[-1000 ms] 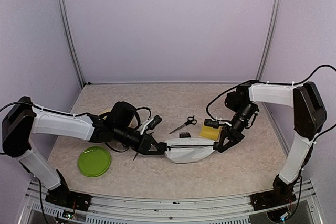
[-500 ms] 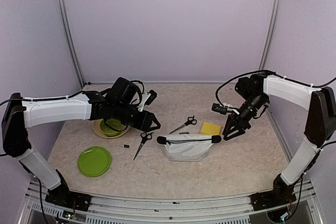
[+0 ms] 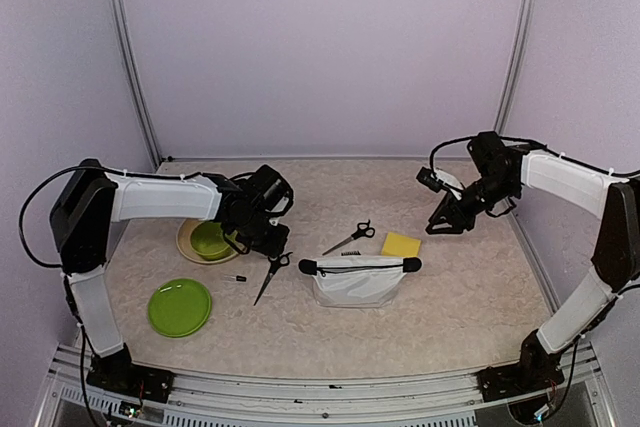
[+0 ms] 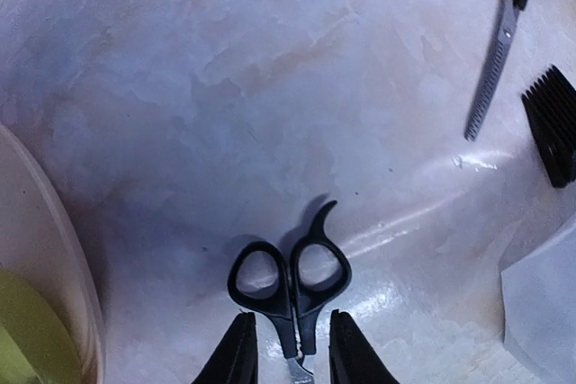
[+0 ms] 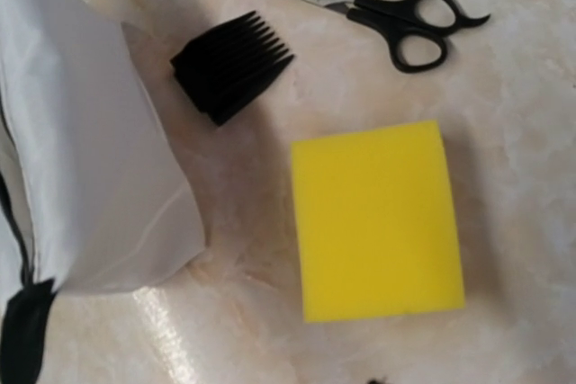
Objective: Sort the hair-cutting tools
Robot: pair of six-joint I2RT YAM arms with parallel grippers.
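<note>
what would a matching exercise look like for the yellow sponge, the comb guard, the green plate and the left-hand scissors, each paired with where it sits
Things
1. yellow square foam sponge
2. black ribbed plastic comb guard
3. flat round green plate
4. left-hand black-handled steel scissors

Places
A. straddled by the open left gripper
B. front left, apart from everything else
C. between the white fabric zip pouch and the toothed black-handled scissors
D. just behind the pouch's right end

Pairs: 1-D, 2-C, 3-B, 4-A
</note>
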